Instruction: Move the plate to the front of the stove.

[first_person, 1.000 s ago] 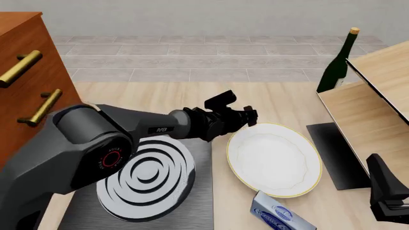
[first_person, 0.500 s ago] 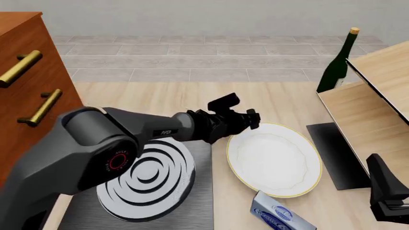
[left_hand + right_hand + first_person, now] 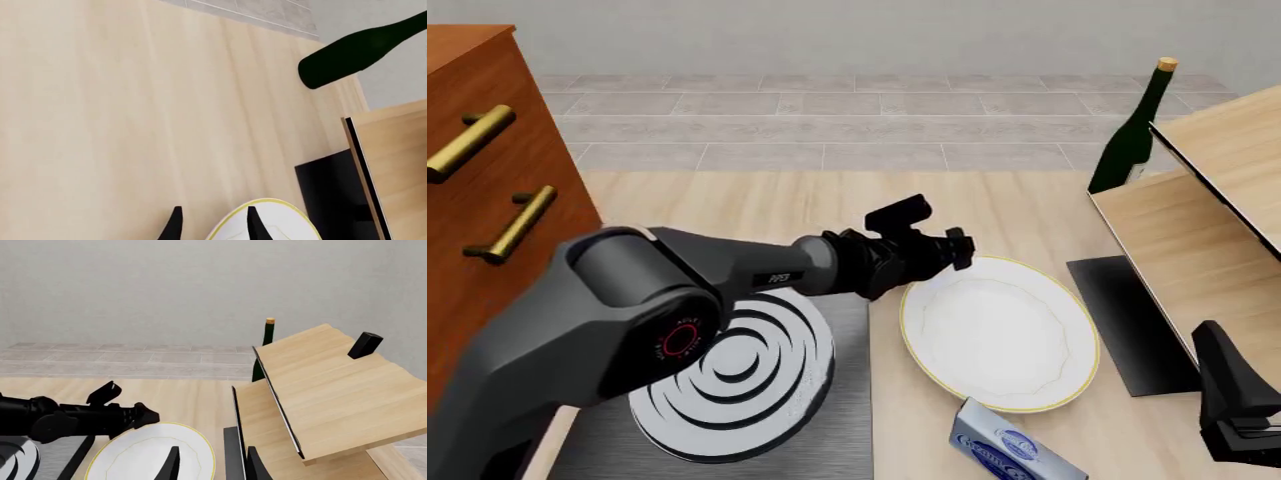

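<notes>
The white plate (image 3: 1001,330) with its thin gold rim lies flat on the table, just right of the stove (image 3: 847,420) and its ringed burner (image 3: 734,370). My left gripper (image 3: 954,250) is at the plate's far left rim. In the left wrist view the left gripper (image 3: 213,225) is open, with one finger over the plate (image 3: 287,225) and the other outside the rim. My right gripper (image 3: 1234,410) hangs at the near right, away from the plate. It is open (image 3: 212,467) with nothing between its fingers.
A dark wine bottle (image 3: 1128,130) stands at the back right beside a wooden shelf unit (image 3: 1201,230). A plain black mat (image 3: 1134,320) lies right of the plate. A blue-and-white box (image 3: 1008,445) lies near the plate's front edge. A wooden drawer cabinet (image 3: 481,170) fills the left.
My left gripper has crept slightly to the right, closer over the plate's far left rim. The plate and the right arm have not moved.
</notes>
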You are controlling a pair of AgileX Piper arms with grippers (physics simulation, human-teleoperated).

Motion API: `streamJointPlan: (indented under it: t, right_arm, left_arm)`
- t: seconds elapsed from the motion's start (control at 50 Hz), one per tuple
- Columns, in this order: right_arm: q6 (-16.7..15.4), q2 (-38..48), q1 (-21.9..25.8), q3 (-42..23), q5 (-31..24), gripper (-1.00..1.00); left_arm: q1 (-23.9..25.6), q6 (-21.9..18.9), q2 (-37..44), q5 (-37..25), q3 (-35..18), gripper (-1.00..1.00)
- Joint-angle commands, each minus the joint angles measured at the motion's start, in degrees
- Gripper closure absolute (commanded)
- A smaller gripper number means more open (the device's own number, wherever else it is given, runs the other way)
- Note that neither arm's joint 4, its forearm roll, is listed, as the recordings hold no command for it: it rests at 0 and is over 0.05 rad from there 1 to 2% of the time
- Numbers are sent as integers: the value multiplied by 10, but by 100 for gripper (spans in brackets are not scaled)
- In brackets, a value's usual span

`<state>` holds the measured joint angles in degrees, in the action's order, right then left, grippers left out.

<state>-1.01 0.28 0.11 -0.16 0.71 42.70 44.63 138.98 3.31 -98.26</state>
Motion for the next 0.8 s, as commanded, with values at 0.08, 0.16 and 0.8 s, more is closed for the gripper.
streamJointPlan:
  t: [0.08,0.16,0.8]
  right_arm:
    - [0,0,0,0,0,-100]
    - [0,0,0,0,0,-100]
    - [0,0,0,0,0,-100]
  left_arm:
    - [0,22,30,-6,-11,-100]
    - [4,27,34,-4,-12,-100]
    - [23,41,38,9,3,-100]
